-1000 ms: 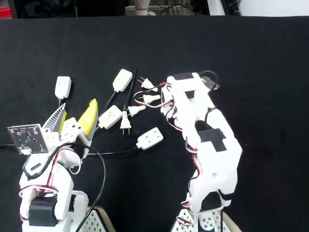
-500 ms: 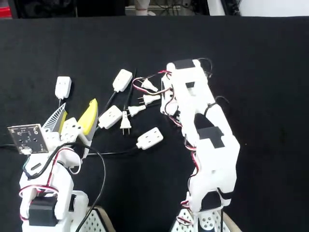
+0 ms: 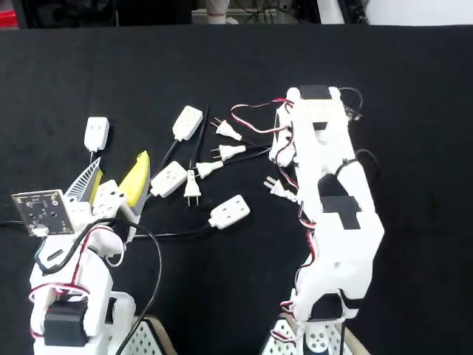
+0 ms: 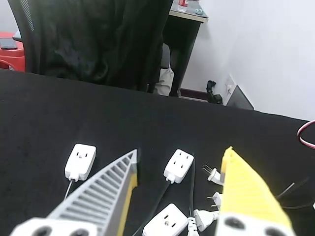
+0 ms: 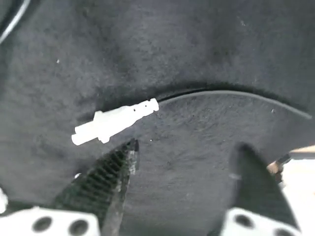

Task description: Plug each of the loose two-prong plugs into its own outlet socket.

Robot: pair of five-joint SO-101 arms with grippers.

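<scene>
Black-fingered, spread wide and clutching nothing: finding the right gripper [image 5: 186,147] hanging just short of a loose plug [image 5: 115,123], lying flat on the dark cloth [image 5: 197,64] at centre left of the right wrist view, nearer the ribbed finger [image 5: 106,177] than the gap. Judging the pick: centring the fingers across the plug's thick body, clear of the prongs [image 5: 142,107], before closing, then aiming for the outlet socket [image 3: 229,211] at centre of the high view. Getting that plug-to-finger offset from the wrist view, and getting from the high view the sockets' spread plus the left gripper [image 3: 118,161] at lower left, gaping empty too.
</scene>
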